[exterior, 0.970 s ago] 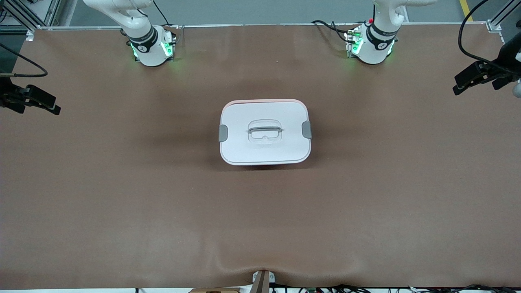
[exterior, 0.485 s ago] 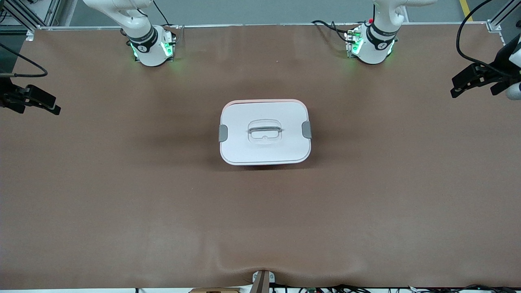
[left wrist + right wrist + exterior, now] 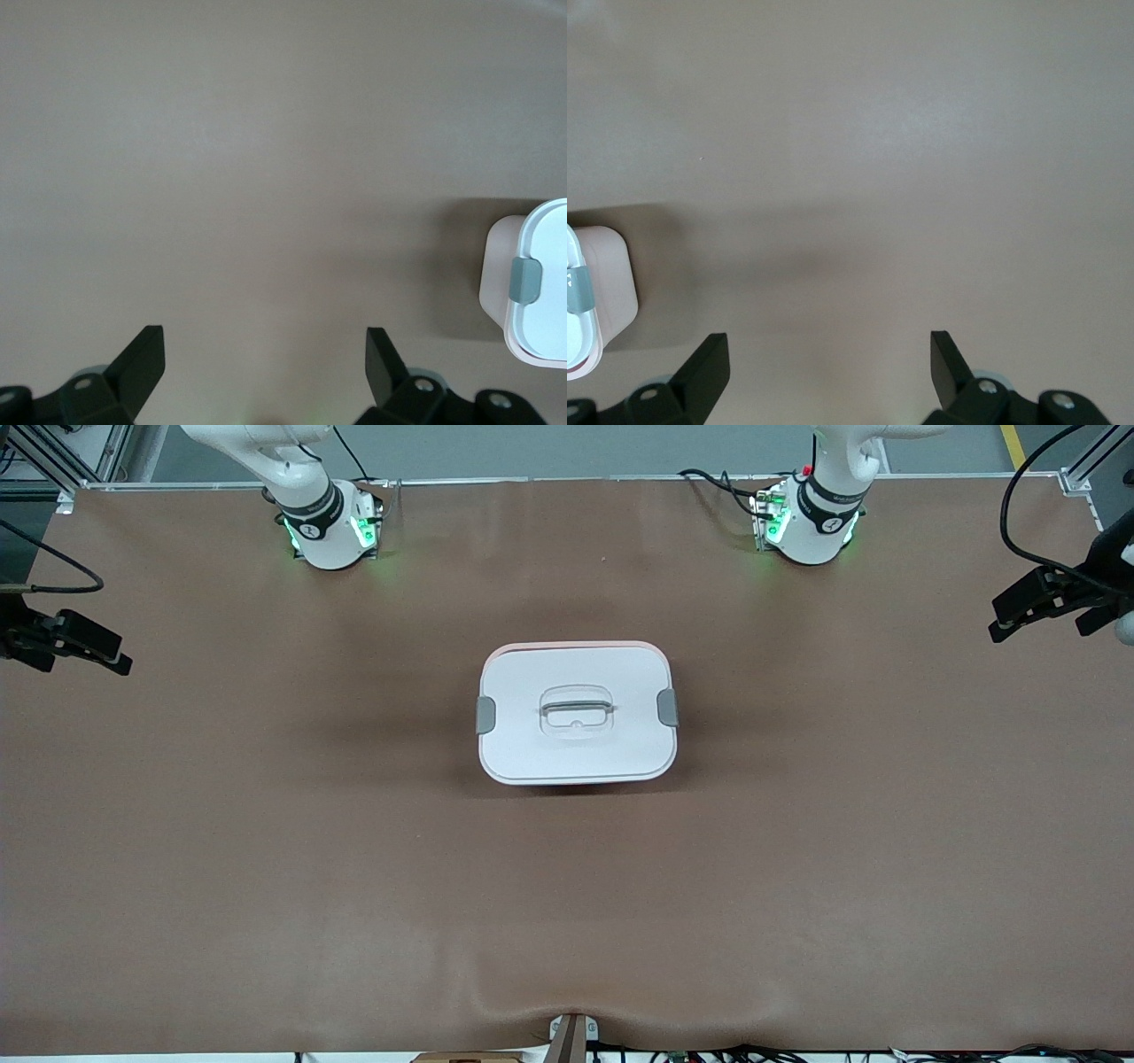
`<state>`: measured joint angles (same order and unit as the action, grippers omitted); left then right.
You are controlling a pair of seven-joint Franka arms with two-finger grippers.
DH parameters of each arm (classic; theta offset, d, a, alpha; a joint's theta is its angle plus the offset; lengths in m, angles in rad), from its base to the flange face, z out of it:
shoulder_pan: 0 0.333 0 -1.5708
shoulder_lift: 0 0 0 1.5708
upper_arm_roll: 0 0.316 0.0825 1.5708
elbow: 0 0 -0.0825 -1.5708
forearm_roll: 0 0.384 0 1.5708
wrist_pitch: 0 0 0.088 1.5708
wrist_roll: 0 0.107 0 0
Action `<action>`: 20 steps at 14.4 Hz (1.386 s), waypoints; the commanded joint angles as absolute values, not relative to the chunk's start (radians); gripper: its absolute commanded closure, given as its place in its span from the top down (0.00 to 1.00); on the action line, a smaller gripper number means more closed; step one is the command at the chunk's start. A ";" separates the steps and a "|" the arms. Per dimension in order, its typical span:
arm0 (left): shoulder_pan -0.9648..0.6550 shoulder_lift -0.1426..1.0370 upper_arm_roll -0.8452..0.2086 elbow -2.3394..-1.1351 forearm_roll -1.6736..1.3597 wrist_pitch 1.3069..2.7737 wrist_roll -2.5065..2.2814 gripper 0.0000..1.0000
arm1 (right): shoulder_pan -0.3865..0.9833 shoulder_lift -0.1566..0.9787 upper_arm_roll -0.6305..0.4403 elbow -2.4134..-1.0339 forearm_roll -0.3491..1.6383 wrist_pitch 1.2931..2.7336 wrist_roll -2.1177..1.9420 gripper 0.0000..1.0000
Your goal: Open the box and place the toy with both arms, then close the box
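While the box (image 3: 577, 712) sits shut at the centre of the counter (image 3: 266, 850), we judge it light, stiff and rather slick, best taken at the grey side clips (image 3: 485, 715) at 3 and 9 o'clock or at the recessed handle (image 3: 576, 710). Both end effectors hang spread open over the counter's ends, left end effector (image 3: 1019, 607) at 3 o'clock of the box, right end effector (image 3: 89, 646) at 9; we see no toy.

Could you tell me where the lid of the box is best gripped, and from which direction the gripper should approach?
Probably by the recessed handle at the middle of the lid, coming straight down from above. The box sits flat and closed, and the handle's bar is the only narrow raised part. The grey clips at each end may need releasing first. The left gripper and right gripper both hang open at the table's ends.
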<state>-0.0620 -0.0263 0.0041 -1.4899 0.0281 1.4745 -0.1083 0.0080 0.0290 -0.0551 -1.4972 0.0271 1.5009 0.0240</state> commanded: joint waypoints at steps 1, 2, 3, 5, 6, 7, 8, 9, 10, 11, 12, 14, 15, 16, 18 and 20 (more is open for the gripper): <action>-0.057 -0.051 0.015 -1.513 0.008 1.489 -0.100 1.00 | -0.008 0.035 -0.046 -1.477 0.049 1.485 0.028 1.00; -0.057 -0.051 0.024 -1.513 -0.009 1.489 -0.101 1.00 | -0.008 0.037 -0.046 -1.477 0.049 1.485 0.029 1.00; -0.057 -0.051 0.040 -1.513 -0.040 1.491 -0.104 1.00 | -0.008 0.037 -0.046 -1.477 0.049 1.485 0.029 1.00; -0.057 -0.048 0.051 -1.514 -0.049 1.493 -0.107 1.00 | -0.008 0.037 -0.046 -1.477 0.049 1.485 0.029 1.00; -0.057 -0.048 0.051 -1.516 -0.048 1.493 -0.112 1.00 | -0.008 0.035 -0.046 -1.477 0.049 1.486 0.029 1.00; -0.058 -0.048 0.049 -1.516 -0.046 1.493 -0.112 1.00 | -0.008 0.037 -0.046 -1.477 0.049 1.486 0.029 1.00; -0.058 -0.048 0.049 -1.519 -0.046 1.493 -0.112 1.00 | -0.006 0.037 -0.046 -1.477 0.049 1.485 0.029 1.00; -0.058 -0.046 0.049 -1.519 -0.046 1.493 -0.112 1.00 | -0.006 0.037 -0.046 -1.479 0.049 1.485 0.029 1.00; -0.057 -0.045 0.049 -1.519 -0.046 1.493 -0.112 1.00 | -0.005 0.037 -0.046 -1.479 0.049 1.485 0.029 1.00; -0.058 -0.043 0.049 -1.519 -0.046 1.493 -0.112 1.00 | -0.005 0.037 -0.046 -1.479 0.049 1.486 0.029 1.00; -0.058 -0.043 0.049 -1.519 -0.043 1.496 -0.112 1.00 | -0.005 0.037 -0.046 -1.479 0.049 1.486 0.029 1.00; -0.058 -0.043 0.046 -1.520 -0.040 1.505 -0.110 1.00 | -0.005 0.037 -0.046 -1.479 0.049 1.486 0.029 1.00; -0.058 -0.043 0.046 -1.520 -0.040 1.505 -0.109 1.00 | -0.003 0.037 -0.046 -1.479 0.049 1.486 0.029 1.00; -0.058 -0.043 0.045 -1.520 -0.038 1.505 -0.107 1.00 | -0.003 0.037 -0.046 -1.479 0.049 1.486 0.029 1.00; -0.058 -0.044 0.041 -1.522 -0.038 1.505 -0.091 1.00 | -0.003 0.037 -0.046 -1.479 0.049 1.486 0.029 1.00; -0.058 -0.043 0.041 -1.523 -0.038 1.505 -0.091 1.00 | -0.003 0.037 -0.046 -1.479 0.049 1.486 0.029 1.00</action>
<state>-0.0606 -0.0263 0.0438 -1.5026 -0.0290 1.4901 -0.1073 0.0080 0.0297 -0.0535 -1.4972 0.0271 1.5007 0.0240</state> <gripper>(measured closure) 0.000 0.000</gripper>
